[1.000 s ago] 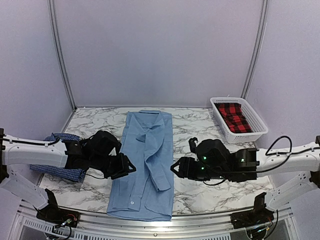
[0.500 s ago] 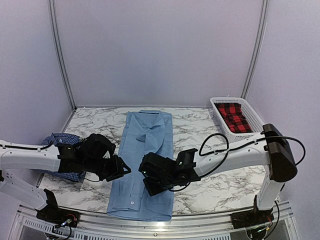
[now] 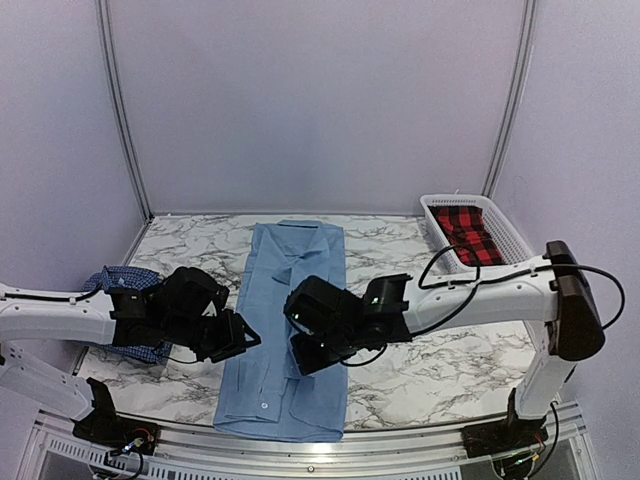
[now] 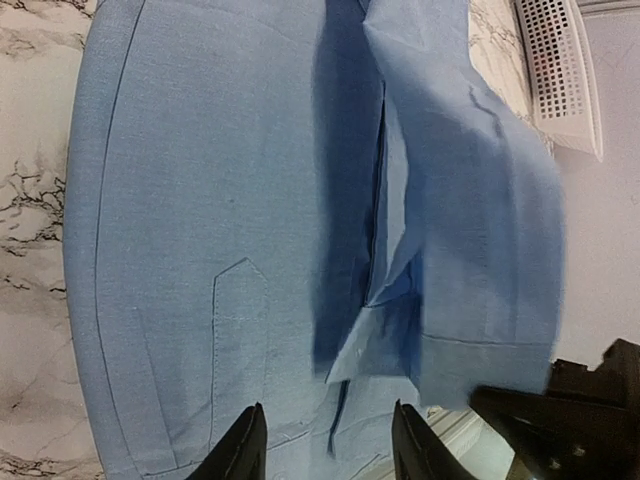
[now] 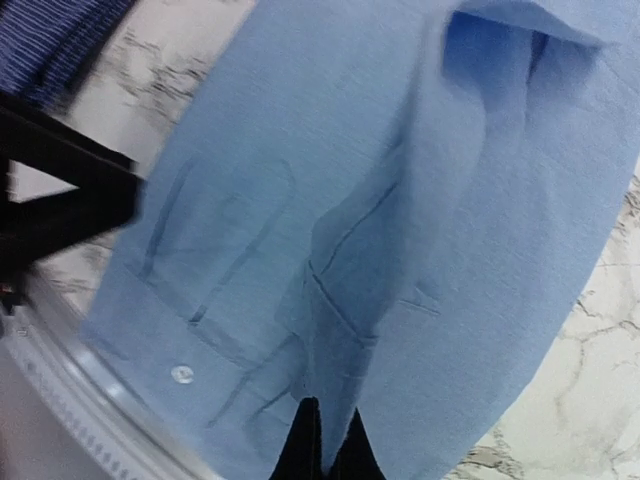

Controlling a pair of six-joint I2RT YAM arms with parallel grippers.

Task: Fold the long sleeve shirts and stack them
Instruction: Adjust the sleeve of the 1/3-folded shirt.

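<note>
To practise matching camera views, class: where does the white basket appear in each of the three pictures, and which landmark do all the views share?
Top external: the basket sits at the right edge, about mid-height.
Left wrist: it is in the top right corner, partly cut off.
Right wrist: it is not in this view.
Shared landmark: the light blue shirt, which shows in the left wrist and right wrist views too.

White links [image 3: 50, 318], black joints [image 3: 562, 300], looped black cables [image 3: 440, 268] — left end effector [image 4: 325, 420], right end effector [image 5: 322, 425] black.
</note>
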